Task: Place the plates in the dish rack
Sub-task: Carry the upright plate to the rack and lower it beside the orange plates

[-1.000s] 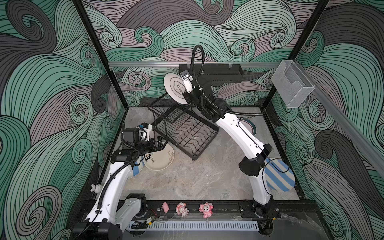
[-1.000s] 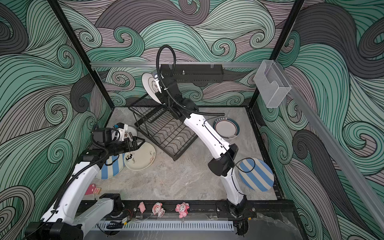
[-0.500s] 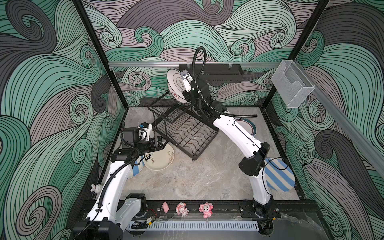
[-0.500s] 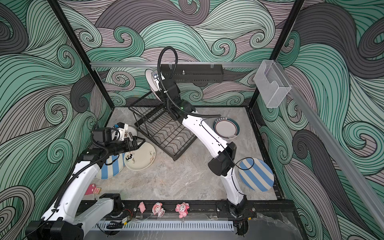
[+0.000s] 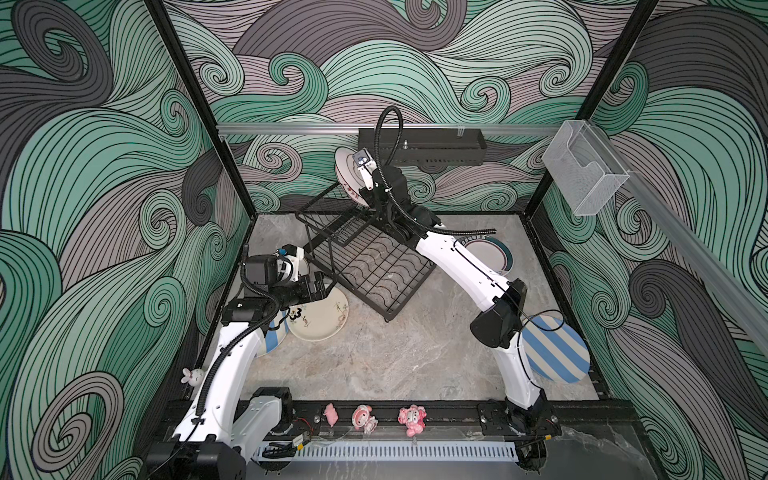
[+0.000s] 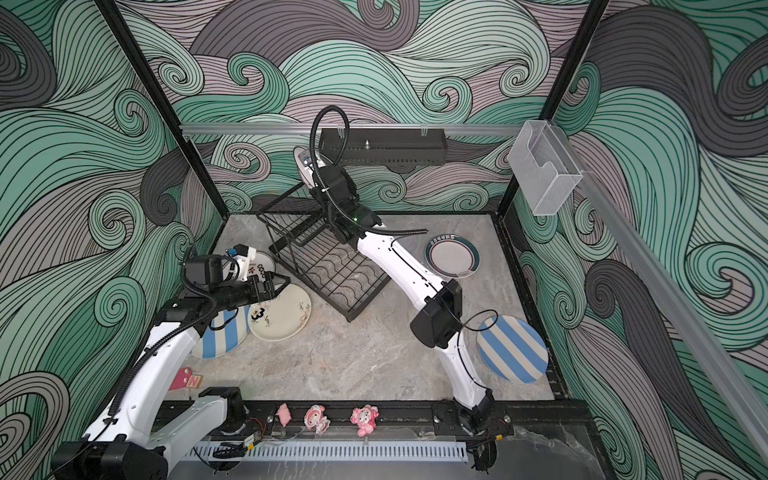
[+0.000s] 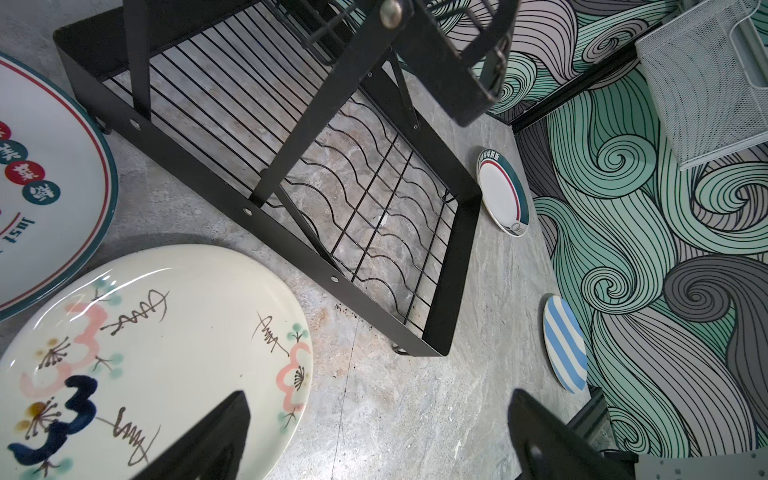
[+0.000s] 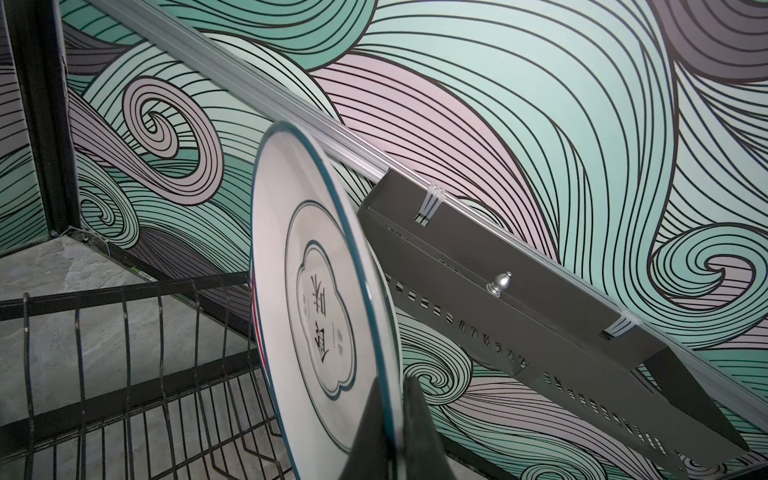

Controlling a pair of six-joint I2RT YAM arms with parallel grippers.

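A grey marbled tabletop [image 5: 374, 353] sits inside walls papered with green and mauve waves, and plates lie scattered on it. At the left, the left gripper [image 7: 378, 411] hangs empty with its jaws spread over the edge of a cream plate [image 5: 320, 318]. A blue-striped plate [image 6: 220, 340] lies partly under that arm, and a lettered plate [image 7: 41, 187] lies just beside it. In the middle stands the dish rack [image 5: 374, 266], with no plate in it. Above its raised upper basket [image 5: 332, 228] the right gripper [image 8: 392, 428] pinches the rim of a white plate [image 8: 316, 291], held on edge and leaning a little. To seat it well, I would turn the plate's face parallel to the slot wires, bring its lower rim over one gap and lower it slowly. I would let go only once the rim rests in the wires, since the black perforated trough [image 5: 419, 145] close behind leaves little room to swing. Further right, a teal-rimmed plate [image 6: 453, 257] and a second striped plate [image 5: 552, 349] lie on the table, the latter at its edge. A silvery wire-mesh box [image 5: 582, 170] hangs on the right-hand rail.
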